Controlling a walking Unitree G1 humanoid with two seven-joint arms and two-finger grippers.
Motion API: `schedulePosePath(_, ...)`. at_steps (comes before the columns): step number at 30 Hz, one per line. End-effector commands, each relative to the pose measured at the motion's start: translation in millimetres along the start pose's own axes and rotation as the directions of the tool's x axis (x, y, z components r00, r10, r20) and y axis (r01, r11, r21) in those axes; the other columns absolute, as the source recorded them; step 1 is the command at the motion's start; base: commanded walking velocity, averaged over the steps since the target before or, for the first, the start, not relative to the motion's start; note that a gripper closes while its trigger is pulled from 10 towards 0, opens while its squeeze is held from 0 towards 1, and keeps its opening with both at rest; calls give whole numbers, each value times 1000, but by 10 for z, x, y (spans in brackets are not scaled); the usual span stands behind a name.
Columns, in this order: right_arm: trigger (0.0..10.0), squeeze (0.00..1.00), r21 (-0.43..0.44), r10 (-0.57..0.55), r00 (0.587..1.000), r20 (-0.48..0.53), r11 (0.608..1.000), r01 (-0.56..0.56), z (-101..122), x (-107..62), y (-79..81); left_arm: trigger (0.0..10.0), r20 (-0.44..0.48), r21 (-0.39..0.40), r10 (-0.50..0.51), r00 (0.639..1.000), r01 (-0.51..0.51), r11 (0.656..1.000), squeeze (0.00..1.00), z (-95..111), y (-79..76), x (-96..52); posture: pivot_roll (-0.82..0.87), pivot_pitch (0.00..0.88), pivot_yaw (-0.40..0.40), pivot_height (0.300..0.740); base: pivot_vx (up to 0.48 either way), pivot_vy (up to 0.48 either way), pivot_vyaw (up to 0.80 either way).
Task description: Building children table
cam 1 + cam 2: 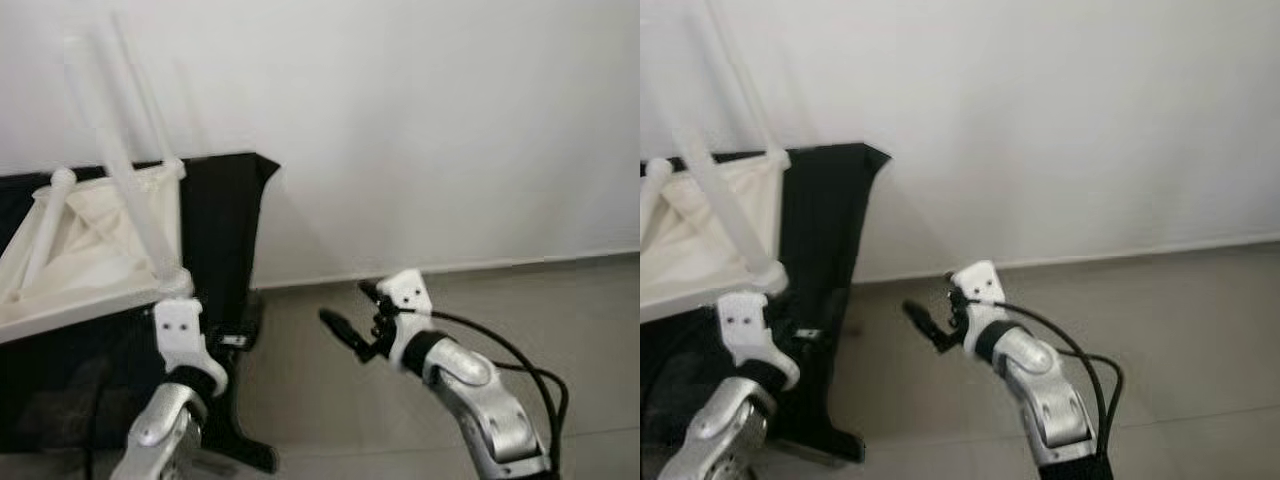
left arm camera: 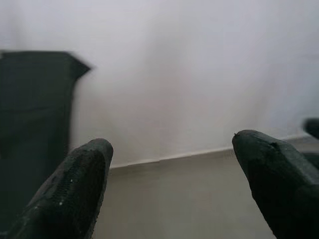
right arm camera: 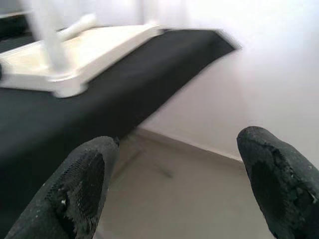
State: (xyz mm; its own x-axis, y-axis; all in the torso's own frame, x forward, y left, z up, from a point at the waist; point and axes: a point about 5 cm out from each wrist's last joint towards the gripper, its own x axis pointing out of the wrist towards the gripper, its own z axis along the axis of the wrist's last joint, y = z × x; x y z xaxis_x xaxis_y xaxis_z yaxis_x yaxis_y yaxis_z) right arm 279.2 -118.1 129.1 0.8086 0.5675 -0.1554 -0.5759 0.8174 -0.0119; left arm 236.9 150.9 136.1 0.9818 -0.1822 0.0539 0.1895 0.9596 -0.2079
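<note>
Far left, the upturned white plastic children's table (image 1: 90,250) lies legs-up on a black work table (image 1: 225,230). The left gripper (image 2: 169,169) hangs released beneath its corner; the right gripper (image 1: 350,325), fingers spread, hovers over grey floor (image 1: 560,300).

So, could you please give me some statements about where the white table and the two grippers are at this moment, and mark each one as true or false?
1. The white children's table lies upside down on a black table, with its legs pointing up. True.
2. The right gripper is closed on a table leg. False: it is open, empty, and hangs over the floor, apart from the table.
3. The left gripper is open and holds nothing. True.
4. The white table stands on the grey floor. False: it rests on the black table.
5. The black table stands against a white wall. True.
</note>
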Motion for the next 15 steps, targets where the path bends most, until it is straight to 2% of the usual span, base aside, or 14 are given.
schedulePosePath(1,10000,0,-8,9,1000,1,1000,-9,0,36,38,10000,-15,11,24,1000,-24,1000,0,-27,54,-24,-113,0,42,740,0,-409,0)
schedulePosePath(2,10000,0,-8,9,1000,1,1000,-9,0,36,38,10000,-15,11,24,1000,-24,1000,0,-27,54,-24,-113,0,42,740,0,-409,0)
schedulePosePath(9,10000,0,6,3,1000,-2,1000,-3,-8,48,1,10000,8,10,47,999,-47,999,0,-29,50,-32,-119,0,24,740,0,0,0)
schedulePosePath(15,10000,0,57,24,999,47,998,-27,91,49,9,10000,13,24,4,1000,-4,1000,0,-41,48,11,-125,0,19,740,50,0,0)
